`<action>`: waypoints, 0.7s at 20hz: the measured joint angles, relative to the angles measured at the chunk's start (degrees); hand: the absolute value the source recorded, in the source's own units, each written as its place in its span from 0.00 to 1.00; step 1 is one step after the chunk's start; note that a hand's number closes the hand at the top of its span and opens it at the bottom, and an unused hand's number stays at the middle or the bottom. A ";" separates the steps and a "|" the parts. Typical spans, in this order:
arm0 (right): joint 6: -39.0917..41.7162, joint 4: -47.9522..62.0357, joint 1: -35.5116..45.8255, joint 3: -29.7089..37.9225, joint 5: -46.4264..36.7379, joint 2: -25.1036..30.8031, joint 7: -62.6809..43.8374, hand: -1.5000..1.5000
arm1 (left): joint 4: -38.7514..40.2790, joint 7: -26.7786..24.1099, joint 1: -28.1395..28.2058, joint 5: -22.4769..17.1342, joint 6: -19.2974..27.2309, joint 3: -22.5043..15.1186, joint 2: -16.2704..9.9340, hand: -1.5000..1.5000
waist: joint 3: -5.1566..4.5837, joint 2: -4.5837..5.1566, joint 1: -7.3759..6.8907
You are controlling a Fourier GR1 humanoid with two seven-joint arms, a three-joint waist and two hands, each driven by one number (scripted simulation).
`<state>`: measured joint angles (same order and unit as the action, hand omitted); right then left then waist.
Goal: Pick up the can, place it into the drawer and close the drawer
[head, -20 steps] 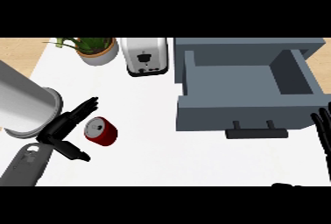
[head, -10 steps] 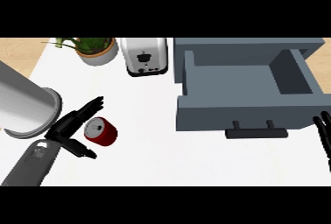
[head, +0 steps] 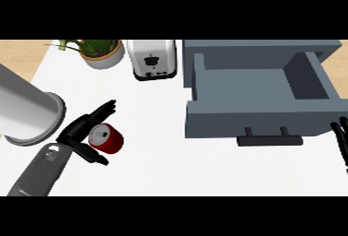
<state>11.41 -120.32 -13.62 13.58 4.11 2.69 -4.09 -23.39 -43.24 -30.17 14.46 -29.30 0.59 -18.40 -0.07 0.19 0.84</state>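
Your white table [head: 156,152] has the grey drawer [head: 262,99] pulled wide open on the far right, a big silver cylinder [head: 24,113] at the left edge, a toaster [head: 153,60] and a potted plant [head: 98,50] at the far side. The red can [head: 107,139] sits upright near left, well apart from the drawer. Your left hand [head: 78,133] is spread around the can's left side, and the right hand [head: 340,138] rests at the right edge, fingers straight.
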 measured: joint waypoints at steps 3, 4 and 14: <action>-0.66 -0.93 0.06 -0.62 -0.50 -0.77 -0.74 0.00 | 0.44 -0.18 -0.46 0.06 0.28 -0.39 0.89 0.00 | 0.02 -0.01 -0.04; -0.98 -1.86 -0.12 -1.39 -0.93 -1.17 -1.43 0.00 | 0.68 -0.15 -0.73 0.06 0.32 -0.42 1.03 0.00 | 0.01 -0.02 -0.04; 0.07 -2.37 -0.76 -0.02 0.81 -0.77 -1.52 0.00 | 0.15 -0.53 -0.85 0.41 0.42 -2.12 3.81 1.00 | 0.05 -0.09 -0.19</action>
<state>11.48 -122.69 -14.38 13.56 4.93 1.92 -5.61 -23.23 -43.77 -31.01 14.87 -28.88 -1.53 -14.59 -0.02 0.10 0.65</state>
